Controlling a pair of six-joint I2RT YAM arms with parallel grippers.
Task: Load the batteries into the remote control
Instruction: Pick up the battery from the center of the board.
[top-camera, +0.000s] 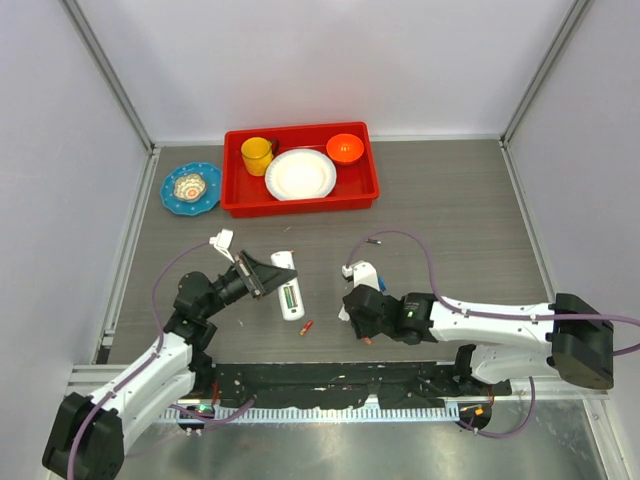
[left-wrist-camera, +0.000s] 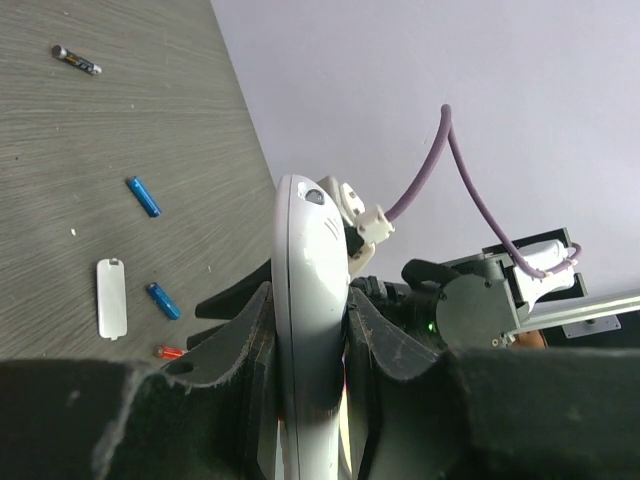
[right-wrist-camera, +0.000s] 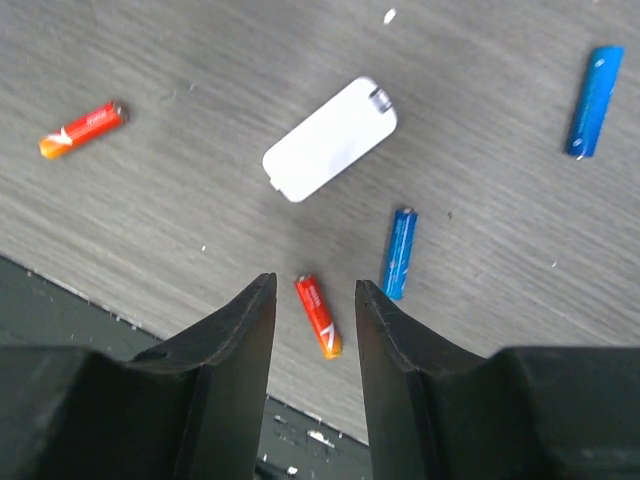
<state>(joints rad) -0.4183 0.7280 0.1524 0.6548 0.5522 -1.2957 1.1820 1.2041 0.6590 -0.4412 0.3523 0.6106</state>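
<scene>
My left gripper (top-camera: 266, 272) is shut on the white remote control (left-wrist-camera: 305, 250), holding it edge-on above the table. A green cell (top-camera: 290, 297) shows in its back recess. Low over the table near its front edge, my right gripper (right-wrist-camera: 314, 296) is open. Its fingers stand either side of an orange-red battery (right-wrist-camera: 318, 315) without touching it. A second orange-red battery (right-wrist-camera: 83, 129) lies to the left. Two blue batteries (right-wrist-camera: 398, 252) (right-wrist-camera: 594, 101) lie to the right. The small white cover piece (right-wrist-camera: 330, 152) lies flat just beyond the fingers.
A red tray (top-camera: 300, 205) at the back holds a yellow cup (top-camera: 256, 154), a white plate (top-camera: 300, 174) and an orange bowl (top-camera: 344, 148). A blue patterned dish (top-camera: 190, 188) sits left of it. A dark battery (top-camera: 373, 241) lies farther out. The black front rail (right-wrist-camera: 60, 310) runs just below the right fingers.
</scene>
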